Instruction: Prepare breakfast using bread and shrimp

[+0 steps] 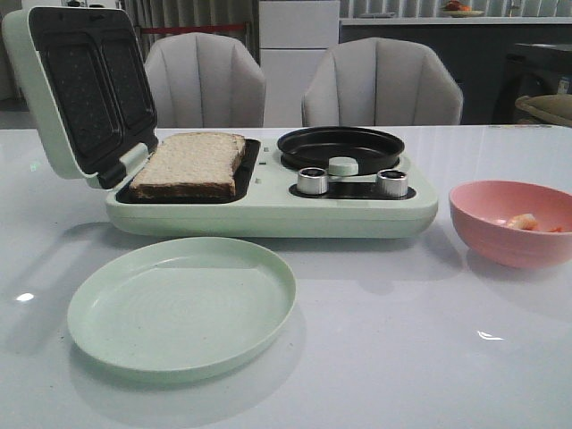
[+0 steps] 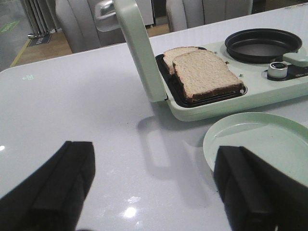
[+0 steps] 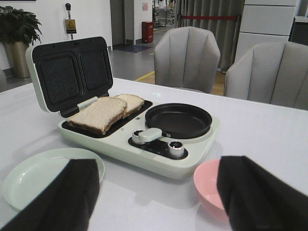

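Two slices of bread [image 1: 191,164] [image 2: 204,73] [image 3: 99,113] lie side by side on the lower plate of the open pale green breakfast maker [image 1: 268,214]; the farther slice [image 2: 177,54] [image 3: 130,102] is half hidden. The shrimp [image 1: 524,221] rests inside the pink bowl [image 1: 514,223] [image 3: 208,185] on the right. My left gripper [image 2: 154,185] hangs open over bare table, left of the green plate [image 1: 182,304] [image 2: 255,144] [image 3: 38,175]. My right gripper [image 3: 159,192] hangs open in front of the maker, between plate and bowl. Neither gripper shows in the front view.
The maker's lid [image 1: 80,89] stands raised at the left. A round black pan [image 1: 340,147] and two silver knobs [image 1: 314,180] occupy its right half. Two grey chairs [image 1: 206,80] stand behind the table.
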Available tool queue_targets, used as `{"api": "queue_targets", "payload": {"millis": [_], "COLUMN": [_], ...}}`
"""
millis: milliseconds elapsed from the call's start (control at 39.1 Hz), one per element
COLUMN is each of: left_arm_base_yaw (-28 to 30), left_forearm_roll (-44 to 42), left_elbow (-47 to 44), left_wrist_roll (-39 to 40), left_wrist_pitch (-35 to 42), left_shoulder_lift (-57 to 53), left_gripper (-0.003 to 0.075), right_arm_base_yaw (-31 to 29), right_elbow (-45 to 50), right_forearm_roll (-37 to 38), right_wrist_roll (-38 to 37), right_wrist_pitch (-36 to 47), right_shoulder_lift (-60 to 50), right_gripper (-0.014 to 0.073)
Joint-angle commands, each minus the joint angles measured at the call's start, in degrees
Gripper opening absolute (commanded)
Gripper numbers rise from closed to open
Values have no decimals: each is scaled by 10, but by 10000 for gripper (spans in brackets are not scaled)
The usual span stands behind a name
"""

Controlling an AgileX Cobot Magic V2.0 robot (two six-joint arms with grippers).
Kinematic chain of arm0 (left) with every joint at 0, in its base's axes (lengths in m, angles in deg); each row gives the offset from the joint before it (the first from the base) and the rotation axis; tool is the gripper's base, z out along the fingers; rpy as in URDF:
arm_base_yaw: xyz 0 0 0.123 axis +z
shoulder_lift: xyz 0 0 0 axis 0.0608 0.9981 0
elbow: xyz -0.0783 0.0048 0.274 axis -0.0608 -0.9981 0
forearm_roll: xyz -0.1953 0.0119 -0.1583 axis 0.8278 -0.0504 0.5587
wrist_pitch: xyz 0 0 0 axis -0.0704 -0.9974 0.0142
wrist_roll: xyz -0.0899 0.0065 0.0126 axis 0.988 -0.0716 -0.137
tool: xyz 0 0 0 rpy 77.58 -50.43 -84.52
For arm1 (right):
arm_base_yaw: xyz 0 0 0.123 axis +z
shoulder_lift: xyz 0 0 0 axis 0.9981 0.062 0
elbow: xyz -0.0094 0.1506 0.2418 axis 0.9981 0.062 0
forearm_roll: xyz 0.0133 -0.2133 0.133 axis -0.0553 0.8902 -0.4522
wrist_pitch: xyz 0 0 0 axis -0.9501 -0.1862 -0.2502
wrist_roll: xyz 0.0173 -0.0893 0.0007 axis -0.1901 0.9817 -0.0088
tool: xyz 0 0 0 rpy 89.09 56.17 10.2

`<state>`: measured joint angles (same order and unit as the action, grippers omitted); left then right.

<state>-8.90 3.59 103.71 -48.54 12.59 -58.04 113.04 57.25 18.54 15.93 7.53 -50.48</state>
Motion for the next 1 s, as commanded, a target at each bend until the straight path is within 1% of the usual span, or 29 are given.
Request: {"api": "queue_targets", "payload": {"millis": [0, 128, 971], "left_arm_base_yaw": [1, 1, 1], "left_forearm_roll": [6, 6, 6], "left_elbow": [14, 14, 14], "left_wrist_roll": [0, 0, 0], "left_wrist_pitch": [42, 42, 50], "left_shoulder_lift": [6, 6, 6], "left_gripper": [564, 564, 564], "right_arm_base_yaw": [-3, -3, -3], "right_elbow": [9, 19, 19], "right_forearm_roll": [3, 3, 3], "right_wrist_roll": [2, 2, 2], "right_wrist_pitch": [65, 91, 90], "right_shoulder_lift": [0, 1, 1], "right_gripper": [605, 605, 605]}}
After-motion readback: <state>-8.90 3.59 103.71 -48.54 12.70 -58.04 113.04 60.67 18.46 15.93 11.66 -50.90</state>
